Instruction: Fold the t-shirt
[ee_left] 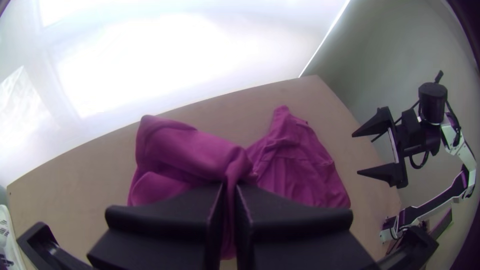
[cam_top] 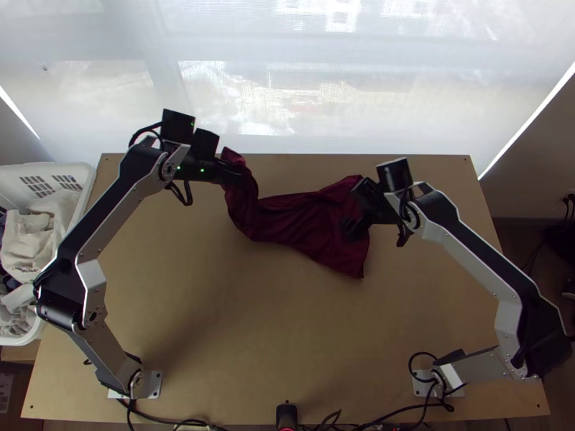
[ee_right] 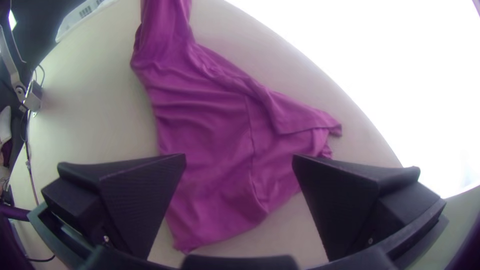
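Note:
The dark red t-shirt (cam_top: 302,219) lies bunched across the table's far half, its left end lifted and twisted by my left gripper (cam_top: 233,172). In the left wrist view my left gripper (ee_left: 229,190) is shut on a gathered fold of the shirt (ee_left: 187,150). Above the shirt's right part, in the top view, is my right gripper (cam_top: 352,210). From the right wrist my right gripper (ee_right: 239,160) stands open, with the wrinkled shirt (ee_right: 210,125) below and between its wide-set fingers and nothing gripped.
A white basket (cam_top: 85,188) with light and dark cloths stands left of the table (cam_top: 215,330). A bright screen (cam_top: 251,93) rises behind the far edge. Cables and a small black device (cam_top: 286,415) lie at the near edge.

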### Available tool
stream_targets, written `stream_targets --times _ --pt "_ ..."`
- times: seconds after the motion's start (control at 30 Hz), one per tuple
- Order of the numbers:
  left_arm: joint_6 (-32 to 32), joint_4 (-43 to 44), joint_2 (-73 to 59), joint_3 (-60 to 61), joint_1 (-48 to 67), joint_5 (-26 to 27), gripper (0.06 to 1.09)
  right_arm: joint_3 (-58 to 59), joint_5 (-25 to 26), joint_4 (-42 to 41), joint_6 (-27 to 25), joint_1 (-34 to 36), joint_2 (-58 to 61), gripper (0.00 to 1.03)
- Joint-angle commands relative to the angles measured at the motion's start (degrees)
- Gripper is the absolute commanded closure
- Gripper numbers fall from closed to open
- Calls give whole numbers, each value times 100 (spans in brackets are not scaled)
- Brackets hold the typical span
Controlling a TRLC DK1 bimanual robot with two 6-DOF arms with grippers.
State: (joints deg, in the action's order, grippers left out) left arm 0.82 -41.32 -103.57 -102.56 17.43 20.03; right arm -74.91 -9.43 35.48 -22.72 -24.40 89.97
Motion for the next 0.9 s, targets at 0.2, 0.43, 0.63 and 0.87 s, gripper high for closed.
stream_targets --times 0.2,0.43,0.63,0.87 --pt "-179 485 -946 -1082 1359 27 105 531 11 767 31 788 -1799 4" --pt "-390 994 -1412 -1284 2027 27 105 715 126 1110 4 823 -2177 4" --pt "-557 1320 -1869 -1556 2397 10 105 759 170 1294 22 823 -2318 4" --pt "-583 1530 -2405 -1653 2634 -61 105 794 249 1470 22 814 -2458 4"
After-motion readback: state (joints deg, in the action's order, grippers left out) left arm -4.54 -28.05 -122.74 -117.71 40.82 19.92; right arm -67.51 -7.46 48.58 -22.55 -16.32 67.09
